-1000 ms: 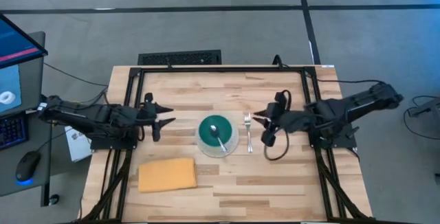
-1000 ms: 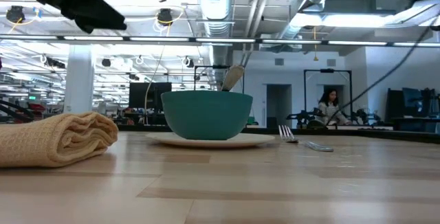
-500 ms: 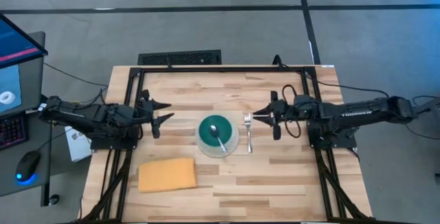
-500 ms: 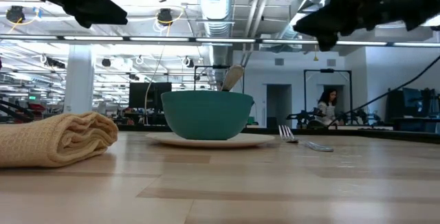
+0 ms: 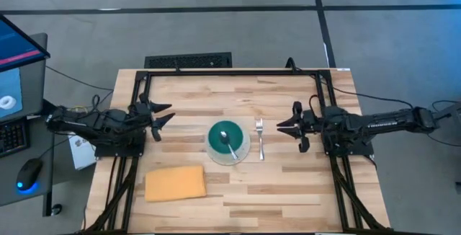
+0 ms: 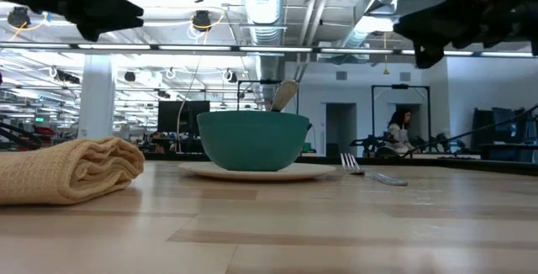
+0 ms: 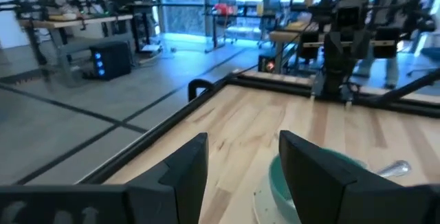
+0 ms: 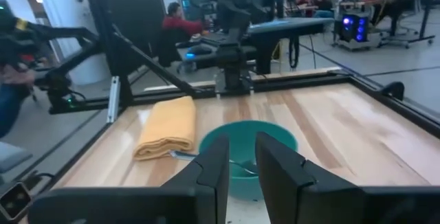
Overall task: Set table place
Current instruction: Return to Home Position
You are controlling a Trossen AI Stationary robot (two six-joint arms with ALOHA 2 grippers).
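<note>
The wooden bench [image 5: 288,192] lay under both my hands. My right hand [image 5: 289,126] hung just past the fork [image 5: 260,140] from the teal bowl [image 5: 218,132], a little open and empty. My left hand [image 5: 161,115] hung on the bowl's other side, wide and empty.

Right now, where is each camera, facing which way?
High view: above, looking straight down on the pale wooden plank tabletop; dark left arm, right arm show.
Low view: tabletop height, looking level at the round teal bowl; arms overhead.
Left wrist view: on left arm, facing the bowl; left fingers show.
Right wrist view: right arm, facing the bowl; right fingers show.
All share the bowl.
</note>
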